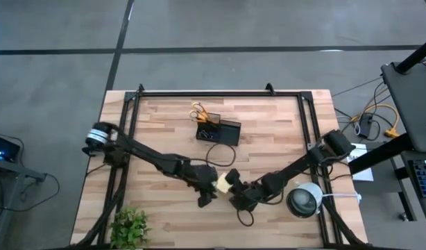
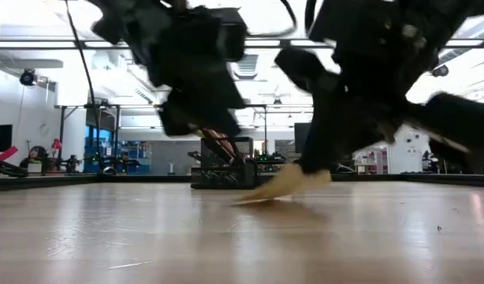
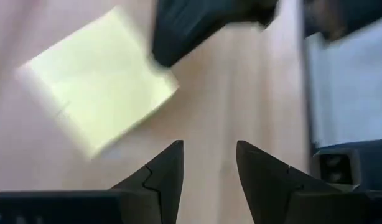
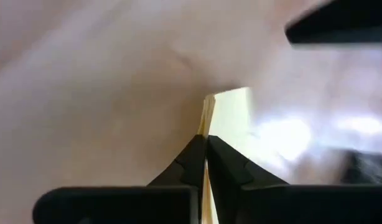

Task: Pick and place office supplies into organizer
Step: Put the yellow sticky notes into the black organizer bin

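Note:
A square yellow sticky-note pad (image 1: 223,183) sits near the table's middle front, with my right gripper (image 1: 232,182) shut on it. In the low view the pad (image 2: 285,183) is tilted. My left gripper (image 3: 209,152) stands open just to the pad's left, apart from it, with nothing between its fingers. At the table's far middle stands the black organizer (image 1: 218,130). Yellow-handled scissors (image 1: 199,112) stick up out of its left end. My right gripper pinches the pad's edge (image 4: 208,124) between its two fingers, across the stack's thickness. The fingers slant down from the table's right. The pad is tilted, its held end up and its lower end (image 2: 250,195) by the tabletop; whether that end touches, I cannot tell.
A small green plant (image 1: 130,226) stands at the near left corner. A round white-grey device (image 1: 304,201) stands at the near right. A dark cable loop (image 1: 220,153) lies between the organizer and the grippers. Bare wood (image 1: 164,132) shows to the organizer's left.

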Motion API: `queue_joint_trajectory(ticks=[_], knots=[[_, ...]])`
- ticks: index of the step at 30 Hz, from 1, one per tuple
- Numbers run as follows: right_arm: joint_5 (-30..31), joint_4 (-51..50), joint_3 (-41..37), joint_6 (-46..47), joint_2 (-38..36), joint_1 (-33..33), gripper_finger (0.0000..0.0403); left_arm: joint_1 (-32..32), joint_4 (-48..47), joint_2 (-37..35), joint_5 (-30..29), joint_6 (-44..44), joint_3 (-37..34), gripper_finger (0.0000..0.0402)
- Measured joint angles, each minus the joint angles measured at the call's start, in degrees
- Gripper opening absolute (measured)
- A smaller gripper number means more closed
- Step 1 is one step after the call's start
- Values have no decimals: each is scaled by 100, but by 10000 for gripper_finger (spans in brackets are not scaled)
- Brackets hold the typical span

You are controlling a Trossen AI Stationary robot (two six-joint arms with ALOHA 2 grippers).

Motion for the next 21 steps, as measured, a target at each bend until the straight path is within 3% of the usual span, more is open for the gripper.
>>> queue_joint_trajectory(ticks=[6,12,15,18,21], knots=[[893,-310,89,133,-402,-24,8,-147,-1800,-1167,-1574,200,-14,132],[2013,-909,421,269,-616,-219,8,-200,-2004,-2063,-2429,37,-135,132],[2473,-1530,692,672,-665,-535,8,-211,-2040,-2293,-2587,-32,-181,132],[2509,-2461,967,1682,-663,-1041,8,-233,-2072,-2324,-2608,-110,-186,132],[1950,-3313,1331,2940,-665,-1721,8,-263,-2033,-2258,-2617,-131,-186,132]])
